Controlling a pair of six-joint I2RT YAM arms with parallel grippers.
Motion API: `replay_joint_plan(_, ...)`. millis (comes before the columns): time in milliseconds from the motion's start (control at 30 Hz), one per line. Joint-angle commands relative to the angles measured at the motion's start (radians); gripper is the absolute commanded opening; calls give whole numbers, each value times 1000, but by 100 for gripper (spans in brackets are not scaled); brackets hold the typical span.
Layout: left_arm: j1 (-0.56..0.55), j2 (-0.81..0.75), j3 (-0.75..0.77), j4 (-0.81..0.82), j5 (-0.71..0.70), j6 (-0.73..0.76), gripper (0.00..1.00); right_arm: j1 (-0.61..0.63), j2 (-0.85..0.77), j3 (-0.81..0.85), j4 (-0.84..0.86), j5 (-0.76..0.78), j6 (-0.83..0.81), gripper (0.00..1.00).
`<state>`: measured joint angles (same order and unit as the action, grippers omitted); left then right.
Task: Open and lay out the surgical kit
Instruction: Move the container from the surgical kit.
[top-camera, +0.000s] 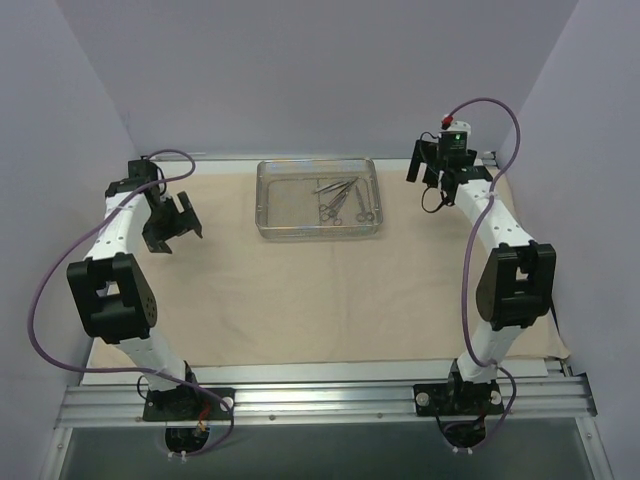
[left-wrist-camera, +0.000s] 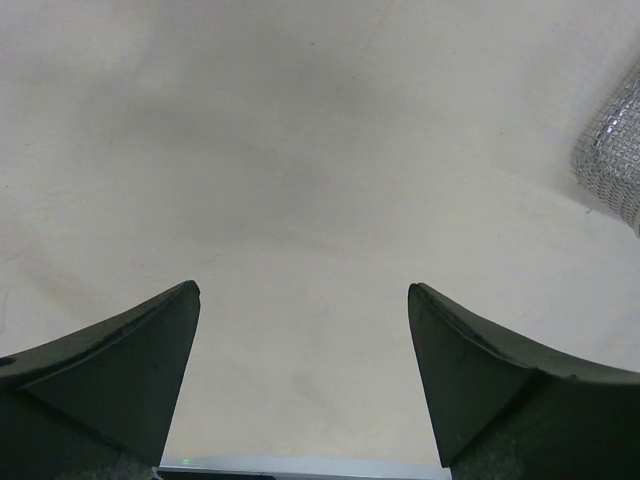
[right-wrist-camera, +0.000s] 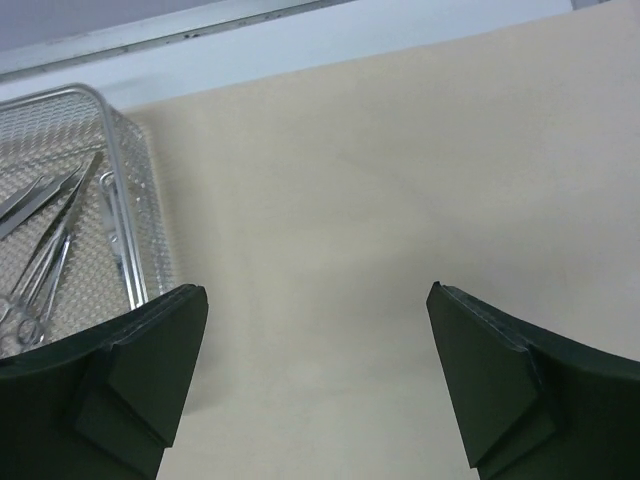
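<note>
The beige cloth wrap (top-camera: 320, 300) lies spread flat over the table as a sheet. On its far middle stands the clear mesh-bottomed tray (top-camera: 263, 200), with several slim metal scissors and forceps (top-camera: 342, 200) lying inside. My left gripper (top-camera: 178, 232) hovers over the cloth left of the tray, open, with only cloth (left-wrist-camera: 300, 150) between its fingers (left-wrist-camera: 130, 370). My right gripper (top-camera: 425, 178) hangs open to the right of the tray. In the right wrist view its open jaws (right-wrist-camera: 317, 290) frame bare cloth (right-wrist-camera: 400, 150), with the tray wall (right-wrist-camera: 135, 200) and instruments (right-wrist-camera: 50, 250) at left.
Purple-grey walls enclose the table on three sides. A white table strip (right-wrist-camera: 300, 40) shows beyond the cloth's far edge. The metal rail (top-camera: 320, 400) with both arm bases runs along the near edge. A tray corner (left-wrist-camera: 615, 150) shows at the right of the left wrist view.
</note>
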<state>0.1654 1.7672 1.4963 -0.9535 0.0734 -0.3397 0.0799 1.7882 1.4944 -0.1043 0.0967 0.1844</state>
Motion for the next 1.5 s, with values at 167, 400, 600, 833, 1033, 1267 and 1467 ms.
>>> replay_joint_plan(167,-12,-86,36,9,52,-2,94,49,76,147,-166,-235,56,100)
replay_joint_plan(400,-24,-115,53,4,109,4,94,83,275,340,-270,-344,73,85)
replay_joint_plan(600,-29,-147,56,9,134,-13,94,95,431,523,-344,-356,89,74)
replay_joint_plan(833,-41,-161,33,12,148,-15,94,109,559,632,-400,-338,92,60)
replay_joint_plan(1033,-41,-152,61,-1,132,-1,94,123,635,707,-443,-330,96,47)
replay_joint_plan(1267,-41,-137,78,-1,141,5,94,135,674,751,-478,-328,142,34)
replay_joint_plan(1467,-41,-137,73,1,141,13,94,135,665,753,-485,-337,181,0)
